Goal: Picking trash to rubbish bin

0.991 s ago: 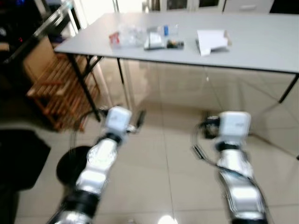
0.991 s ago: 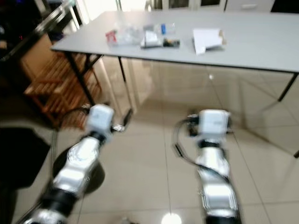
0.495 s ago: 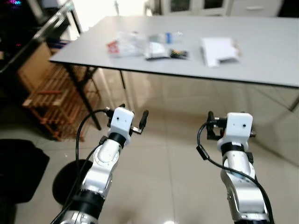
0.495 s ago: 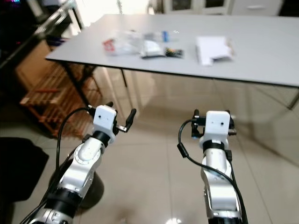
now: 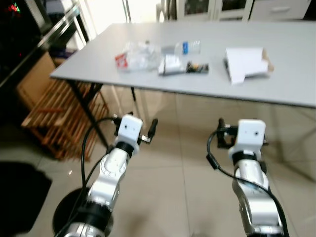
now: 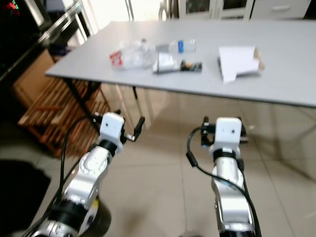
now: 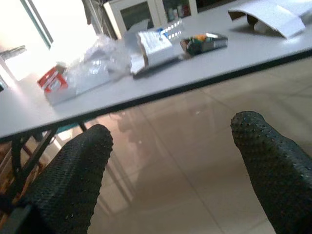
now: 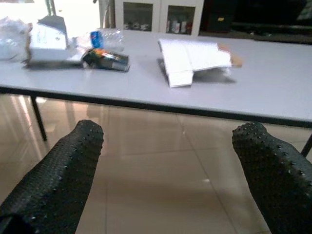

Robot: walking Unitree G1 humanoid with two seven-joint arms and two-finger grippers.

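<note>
The trash lies on a grey table [image 5: 286,86] ahead of me. There is a crumpled clear plastic bag with a red label [image 5: 136,53], a plastic bottle with a blue label [image 5: 186,47], a white packet [image 5: 170,64], a dark wrapper [image 5: 198,67] and a folded white cardboard box [image 5: 245,63]. My left gripper [image 5: 134,119] and right gripper [image 5: 245,122] are held up over the tiled floor, short of the table edge. Both are open with nothing between their fingers. In the wrist views the left gripper [image 7: 170,126] and right gripper [image 8: 170,127] face the table's front edge.
A wooden slatted rack [image 5: 54,113] stands by the table's left end, next to the black table legs [image 5: 89,106]. A black round thing [image 5: 66,219] and a dark mat [image 5: 19,190] lie on the floor at lower left. Cabinets [image 5: 232,9] stand behind the table.
The whole view has shifted and the blur has cleared, so the camera has moved; the table now looks nearer. Both arms hold the same raised pose with open fingers.
</note>
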